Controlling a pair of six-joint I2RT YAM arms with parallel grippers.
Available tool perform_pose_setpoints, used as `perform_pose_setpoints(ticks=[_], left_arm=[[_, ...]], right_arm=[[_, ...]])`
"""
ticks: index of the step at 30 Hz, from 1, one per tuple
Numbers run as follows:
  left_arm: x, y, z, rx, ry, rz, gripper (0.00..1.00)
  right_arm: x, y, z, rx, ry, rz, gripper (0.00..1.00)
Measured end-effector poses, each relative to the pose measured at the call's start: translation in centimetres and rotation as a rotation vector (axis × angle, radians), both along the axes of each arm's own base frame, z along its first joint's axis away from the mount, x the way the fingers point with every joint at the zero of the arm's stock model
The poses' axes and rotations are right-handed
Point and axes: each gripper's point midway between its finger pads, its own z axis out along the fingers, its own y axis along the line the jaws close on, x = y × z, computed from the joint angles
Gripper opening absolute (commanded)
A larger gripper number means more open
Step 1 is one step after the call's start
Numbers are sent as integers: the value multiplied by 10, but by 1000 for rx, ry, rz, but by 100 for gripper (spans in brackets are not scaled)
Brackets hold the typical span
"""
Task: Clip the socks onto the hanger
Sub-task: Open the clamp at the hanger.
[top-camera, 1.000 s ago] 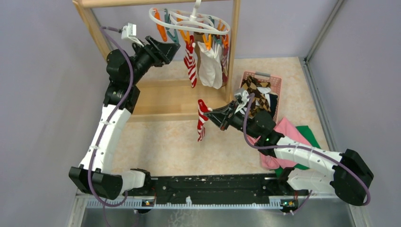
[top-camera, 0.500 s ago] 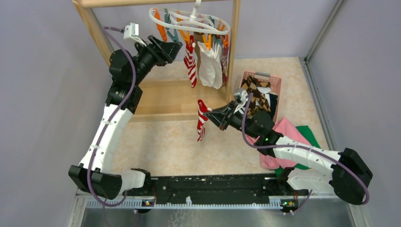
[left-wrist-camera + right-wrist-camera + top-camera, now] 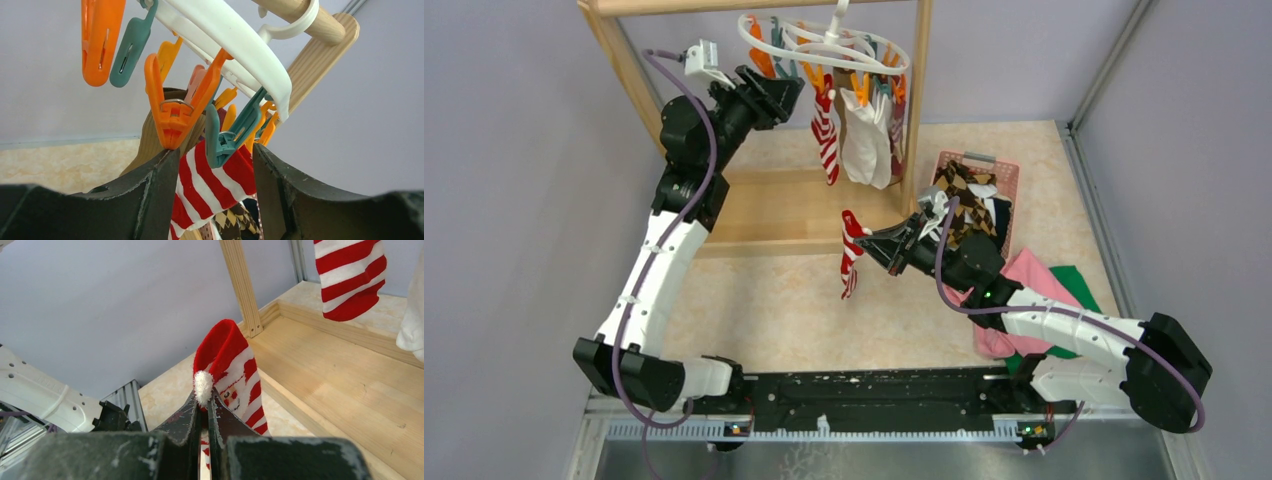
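Note:
The white oval hanger [image 3: 824,45] hangs from the wooden rack with orange and teal clips. A red-white striped sock [image 3: 826,135] and a white sock [image 3: 869,140] hang from it. My left gripper [image 3: 792,92] is open just left of the clips; in its wrist view an orange clip [image 3: 172,117] and an empty teal clip [image 3: 227,140] in front of the striped sock [image 3: 215,180] sit above the jaws. My right gripper [image 3: 864,240] is shut on a second red-white striped sock [image 3: 850,255], which dangles above the table; the wrist view shows it [image 3: 227,362] pinched.
The wooden frame rack [image 3: 794,205] stands at the back with a wooden base. A pink basket [image 3: 1009,180] at right holds argyle and dark socks [image 3: 964,200]. A pink cloth [image 3: 1034,275] and a green cloth [image 3: 1079,285] lie under my right arm.
My left gripper has moved slightly. My right gripper and its sock have stayed still.

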Motion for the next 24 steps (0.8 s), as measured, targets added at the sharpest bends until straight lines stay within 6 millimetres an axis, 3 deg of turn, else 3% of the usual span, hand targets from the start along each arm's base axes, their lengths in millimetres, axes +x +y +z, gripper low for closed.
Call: perform_pose_setpoints(ticks=[24], left_arm=[[4,2,12,-8,-48,53,59]], right_arm=[[0,0,1,2,-3,-1,0]])
